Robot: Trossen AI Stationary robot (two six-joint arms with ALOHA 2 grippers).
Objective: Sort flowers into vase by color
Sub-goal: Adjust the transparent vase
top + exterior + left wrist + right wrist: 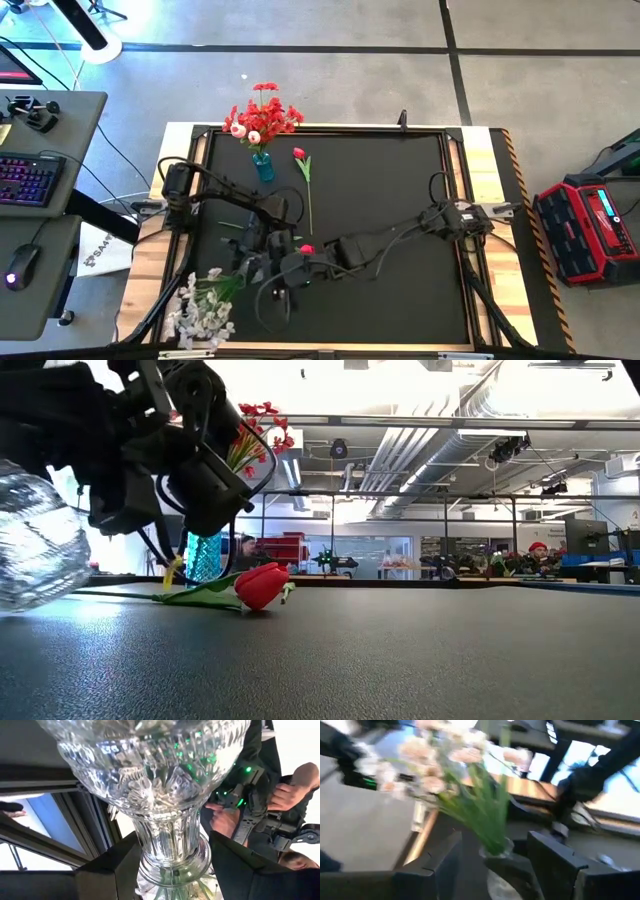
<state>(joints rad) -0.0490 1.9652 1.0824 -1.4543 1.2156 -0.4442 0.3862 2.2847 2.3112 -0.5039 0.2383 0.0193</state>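
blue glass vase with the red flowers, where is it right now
In the high view the small blue glass vase holding red flowers stands at the table's far edge, left of centre, beside a loose red tulip.

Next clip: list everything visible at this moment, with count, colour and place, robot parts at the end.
Small blue glass vase: one, blue, far left of the black mat, holding the red bunch.
Red small-bloom bunch: one, red, standing in the blue vase.
Red tulip buds: two, red; one lies right of the blue vase, one lies mid-mat beside the end effectors.
Clear cut-glass vase: one, clear, near left of the mat.
White blossom spray: one, white, in the clear vase.
Black table mat: one, black.
Left end effector: shut on the clear vase's neck.
Right end effector: open, facing the white spray.
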